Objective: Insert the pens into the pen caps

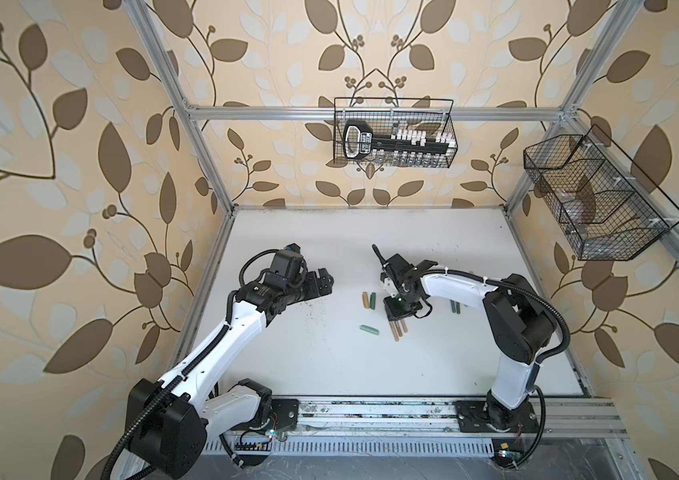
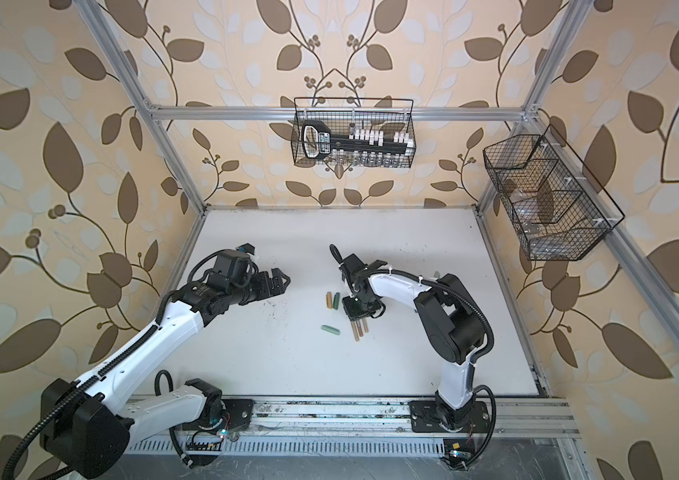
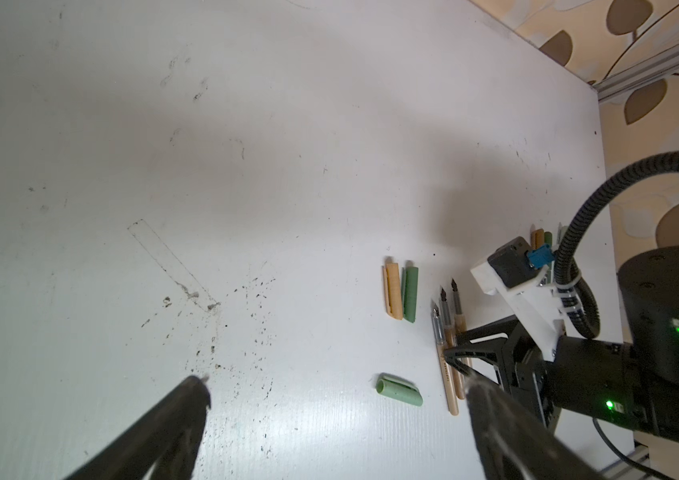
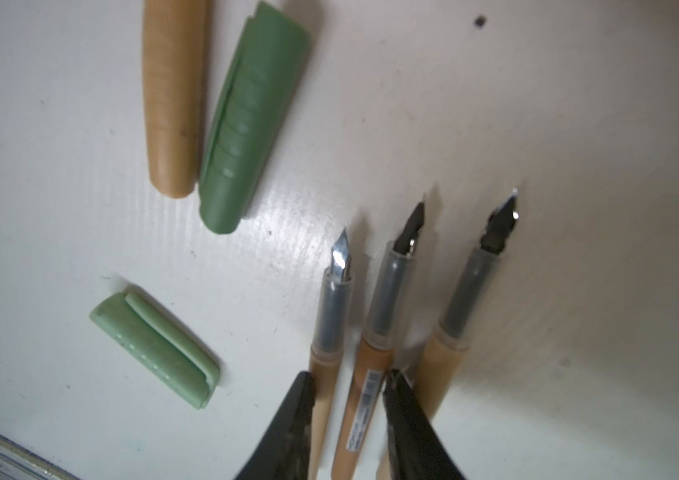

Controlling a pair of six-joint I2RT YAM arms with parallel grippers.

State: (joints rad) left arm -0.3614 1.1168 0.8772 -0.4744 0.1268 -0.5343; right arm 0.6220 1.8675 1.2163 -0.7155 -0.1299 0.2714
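A white table [image 3: 246, 124], scuffed and peppered with dark specks, sits between leaf-patterned walls [image 1: 80, 166]. The right claw [image 4: 348, 386] stands low over three pens [image 4: 375, 299] with round tan barrels, clear grey grips and pointed nibs. They lie parallel and side by side, nibs pointing away from its tips. Its jaws are narrowly parted about the labelled middle barrel; I cannot tell whether they pinch it. Ahead and to one side, a tan cap [image 4: 171, 104] and a ribbed dark green cap [image 4: 246, 124] touch lengthwise. A mint cap [image 4: 159, 345] lies alone beside the claw. The left claw [image 3: 335, 380] hangs spread wide and empty, with bare table around it.
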